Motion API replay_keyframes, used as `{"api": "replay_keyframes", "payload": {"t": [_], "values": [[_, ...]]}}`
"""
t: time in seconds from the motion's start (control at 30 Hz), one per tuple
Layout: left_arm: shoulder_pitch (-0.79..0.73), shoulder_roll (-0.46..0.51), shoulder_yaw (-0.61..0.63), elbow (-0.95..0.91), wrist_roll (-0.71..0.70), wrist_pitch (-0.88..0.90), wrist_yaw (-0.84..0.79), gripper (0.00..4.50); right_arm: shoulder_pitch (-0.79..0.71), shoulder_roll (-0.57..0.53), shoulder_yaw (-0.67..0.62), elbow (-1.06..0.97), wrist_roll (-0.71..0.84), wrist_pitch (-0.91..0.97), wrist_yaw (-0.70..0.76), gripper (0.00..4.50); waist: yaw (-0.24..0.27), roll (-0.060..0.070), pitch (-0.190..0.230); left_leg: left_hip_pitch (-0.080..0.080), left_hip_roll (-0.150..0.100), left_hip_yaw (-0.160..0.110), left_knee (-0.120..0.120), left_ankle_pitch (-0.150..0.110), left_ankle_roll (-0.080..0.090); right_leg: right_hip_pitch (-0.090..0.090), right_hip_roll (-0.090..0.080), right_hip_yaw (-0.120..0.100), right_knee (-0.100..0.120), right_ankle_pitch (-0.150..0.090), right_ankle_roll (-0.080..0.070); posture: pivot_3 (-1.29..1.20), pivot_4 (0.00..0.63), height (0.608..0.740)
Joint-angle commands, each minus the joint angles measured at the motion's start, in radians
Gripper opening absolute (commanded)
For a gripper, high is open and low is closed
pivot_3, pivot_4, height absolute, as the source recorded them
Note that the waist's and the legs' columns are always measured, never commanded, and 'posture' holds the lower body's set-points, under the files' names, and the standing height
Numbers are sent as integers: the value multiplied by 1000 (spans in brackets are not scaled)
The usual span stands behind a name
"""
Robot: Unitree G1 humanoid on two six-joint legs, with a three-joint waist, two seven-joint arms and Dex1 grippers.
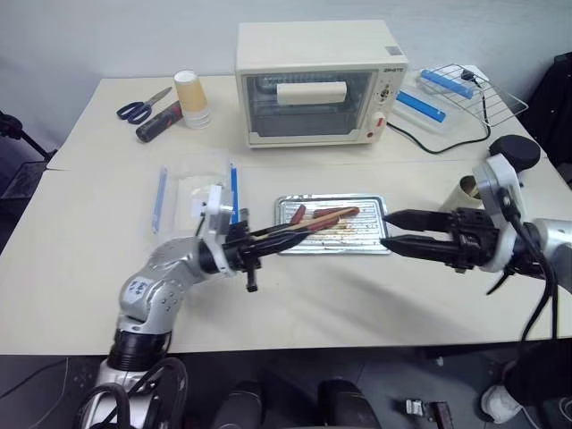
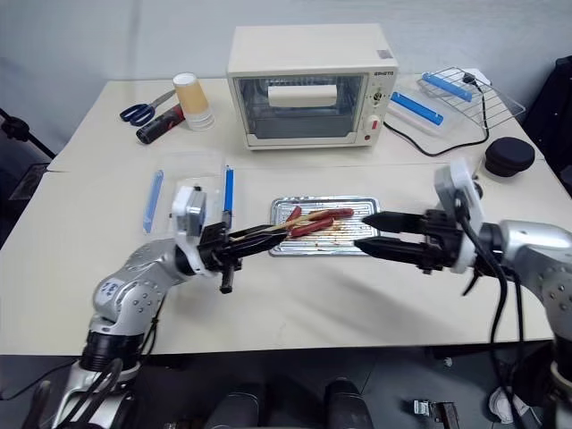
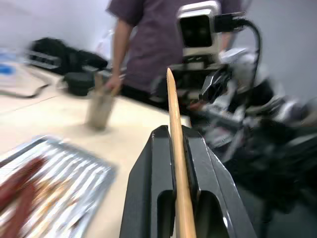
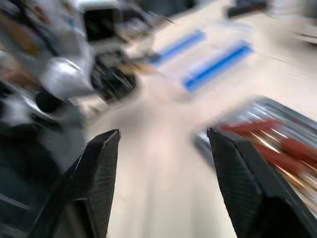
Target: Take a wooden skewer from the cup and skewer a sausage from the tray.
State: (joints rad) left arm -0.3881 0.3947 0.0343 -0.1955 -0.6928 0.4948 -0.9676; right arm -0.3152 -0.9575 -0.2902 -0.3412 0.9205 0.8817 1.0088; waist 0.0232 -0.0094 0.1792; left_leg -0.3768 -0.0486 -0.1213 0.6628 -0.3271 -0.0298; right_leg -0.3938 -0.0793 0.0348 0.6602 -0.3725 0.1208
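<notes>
While the left hand [image 1: 255, 243] pinches a wooden skewer [image 1: 295, 229], the right hand [image 1: 386, 230] seems agape, empty.

Even, bright light is falling from above on the pale table [image 1: 375, 304], leaving only soft, short shadows. The metal tray [image 1: 371, 243] is catching mild glare. Both head views are staying sharp throughout. In the left wrist view the wooden skewer [image 3: 174, 124] is crisp while the background is smearing. The right wrist view is blurring heavily, streaked by motion.
</notes>
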Motion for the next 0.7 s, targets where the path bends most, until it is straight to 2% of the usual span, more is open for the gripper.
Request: {"api": "replay_keyframes", "payload": {"t": [0.03,0.17,0.27,0.33,0.37,0.47,0.6,0.7], "values": [[48,51,77,-30,40,-91,3,0,128,-44,30,-8,-245,-253,42,2758,1,0,0,0,0,0,0,0,0,0,0,0,0,0,0,0,150,740],[154,120,200,-63,23,-104,44,0,278,-34,51,70,-449,-523,73,2758,-2,0,0,1,0,1,-1,0,0,0,0,1,0,0,0,0,150,740],[218,149,281,-90,-6,-93,83,0,302,-23,69,122,-524,-642,80,2758,-2,0,0,1,1,1,-1,0,0,0,-1,1,0,0,0,0,150,740],[247,154,340,-101,-30,-83,125,0,286,-10,83,135,-525,-656,85,2758,-1,0,0,2,1,1,0,0,0,1,-1,1,0,0,0,0,150,740],[264,156,372,-100,-38,-82,141,0,258,-10,100,128,-504,-601,84,2758,-1,0,0,2,1,0,0,0,0,1,-1,1,0,0,0,0,150,740],[295,164,413,-101,-48,-78,160,0,185,3,137,123,-489,-546,77,3283,-5,0,0,3,2,1,-1,0,0,2,-1,1,0,0,-1,0,150,740],[314,171,415,-97,-55,-73,158,0,-10,29,266,90,-523,-498,98,4383,-8,0,0,3,2,1,-1,0,-1,2,-1,1,0,0,-1,0,150,740],[305,170,402,-90,-65,-66,153,0,-187,70,394,116,-569,-434,118,4453,-16,0,0,3,2,0,-1,0,-1,1,-1,1,-1,0,-1,0,150,740]]}}
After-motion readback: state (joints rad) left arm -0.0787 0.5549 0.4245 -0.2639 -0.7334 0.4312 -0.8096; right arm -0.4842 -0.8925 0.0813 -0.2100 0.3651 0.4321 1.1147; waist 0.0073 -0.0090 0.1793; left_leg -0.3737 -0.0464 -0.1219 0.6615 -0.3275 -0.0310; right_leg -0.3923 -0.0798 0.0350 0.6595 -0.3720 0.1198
